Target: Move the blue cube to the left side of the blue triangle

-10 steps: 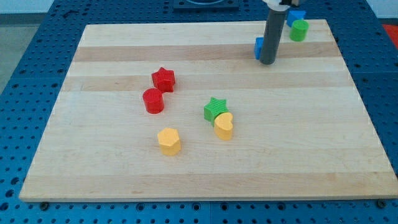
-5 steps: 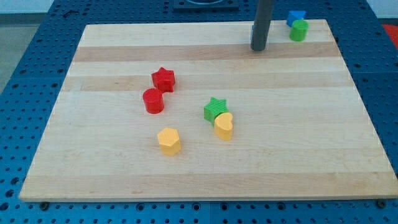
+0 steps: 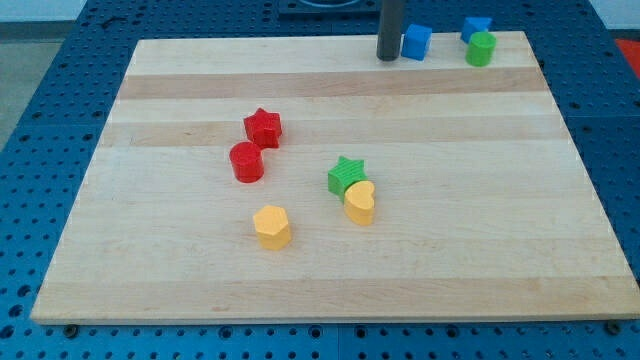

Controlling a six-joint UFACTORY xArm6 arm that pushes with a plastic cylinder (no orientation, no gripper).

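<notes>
The blue cube (image 3: pixel 417 42) stands near the board's top edge, right of centre. The blue triangle (image 3: pixel 475 27) sits at the top right corner, partly hidden behind a green cylinder (image 3: pixel 481 48). The cube is to the left of the triangle with a gap between them. My tip (image 3: pixel 388 57) rests on the board just left of the blue cube, close to or touching its left face. The rod rises out of the view's top.
A red star (image 3: pixel 263 127) and a red cylinder (image 3: pixel 246 162) sit left of centre. A green star (image 3: pixel 346 175) touches a yellow heart-shaped block (image 3: pixel 360 202). A yellow hexagonal block (image 3: pixel 271 226) lies lower left of them. The wooden board (image 3: pixel 150 250) lies on a blue perforated table.
My tip has moved up and to the left, from the cube's right side to its left. The blue cube has ended up higher on the board, nearer the top edge.
</notes>
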